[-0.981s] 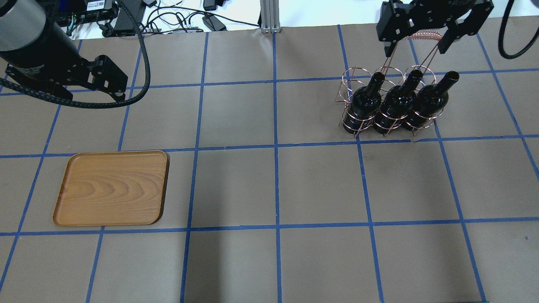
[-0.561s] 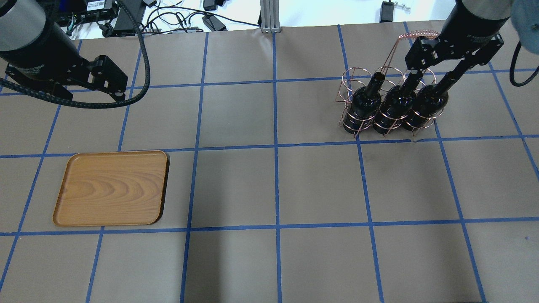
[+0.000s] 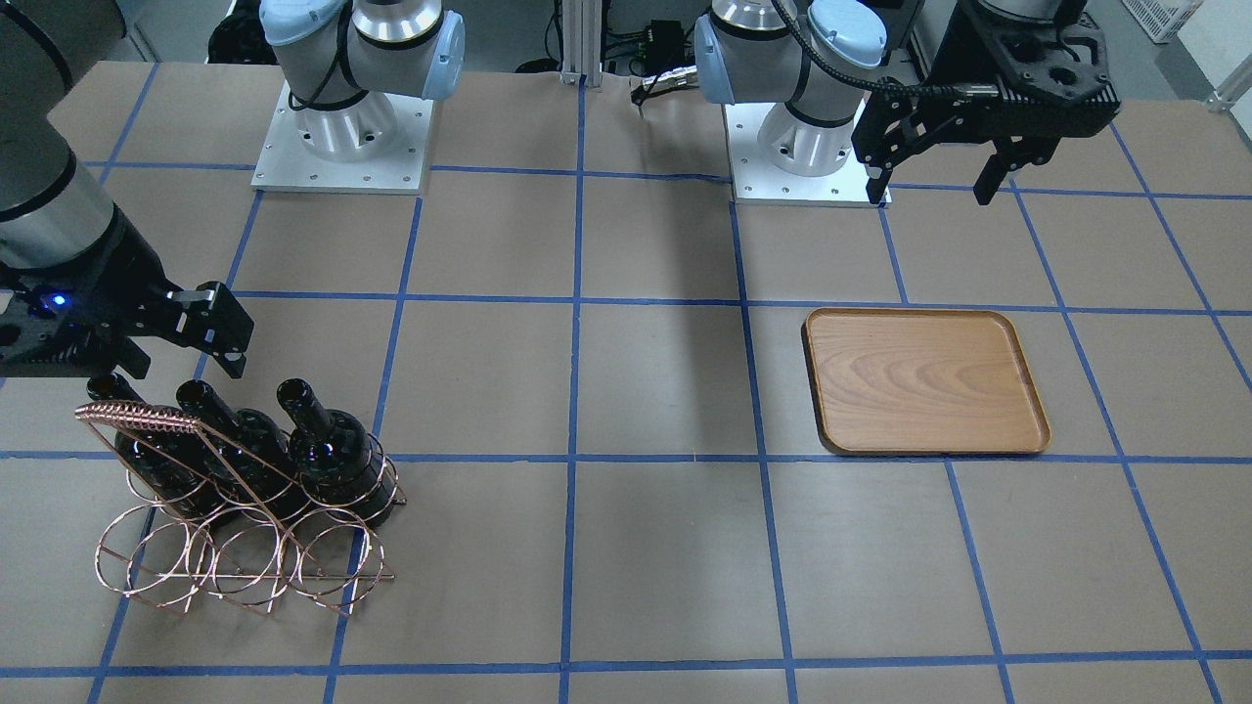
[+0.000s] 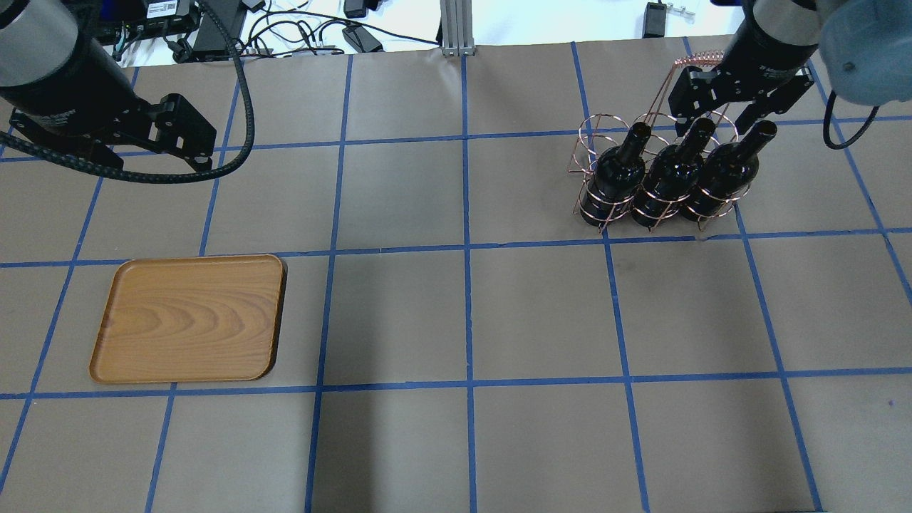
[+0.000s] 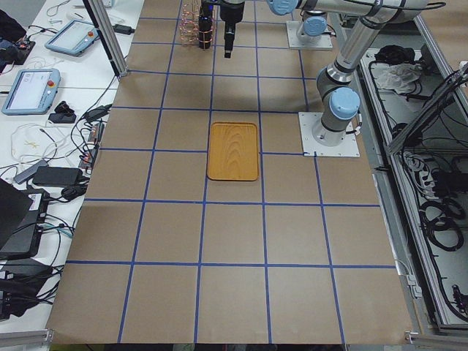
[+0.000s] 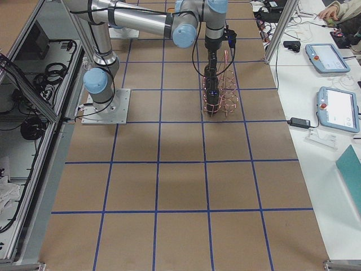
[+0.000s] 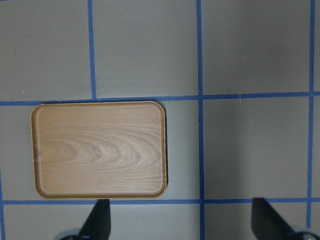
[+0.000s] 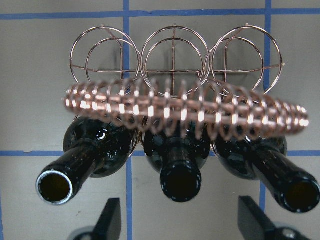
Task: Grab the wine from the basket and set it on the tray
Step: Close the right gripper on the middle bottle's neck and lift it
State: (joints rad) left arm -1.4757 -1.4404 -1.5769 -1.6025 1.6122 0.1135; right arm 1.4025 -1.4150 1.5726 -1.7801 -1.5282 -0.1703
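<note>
Three dark glossy wine bottles [image 4: 670, 178] stand leaning in the front rings of the copper wire basket [image 4: 597, 132]; its back rings are empty. My right gripper [image 4: 714, 127] is open just above the necks, its fingers either side of the middle bottle's mouth [image 8: 180, 182] in the right wrist view, below the coil-wrapped handle [image 8: 185, 107]. It touches nothing. The bottles [image 3: 235, 450] and right gripper [image 3: 171, 367] also show in the front view. The wooden tray [image 4: 189, 318] lies empty at the near left. My left gripper [image 4: 196, 153] is open and empty, high behind the tray [image 7: 97, 150].
Brown paper with a blue tape grid covers the table [image 4: 470, 313]. Cables and boxes [image 4: 285, 28] lie beyond the far edge. A metal post [image 4: 456, 25] stands at the far middle. The arm bases [image 3: 342, 137] sit at the robot's side.
My right gripper has come down from high behind the basket and now sits over the middle bottle's neck. The left arm, bottles and tray have not moved.
</note>
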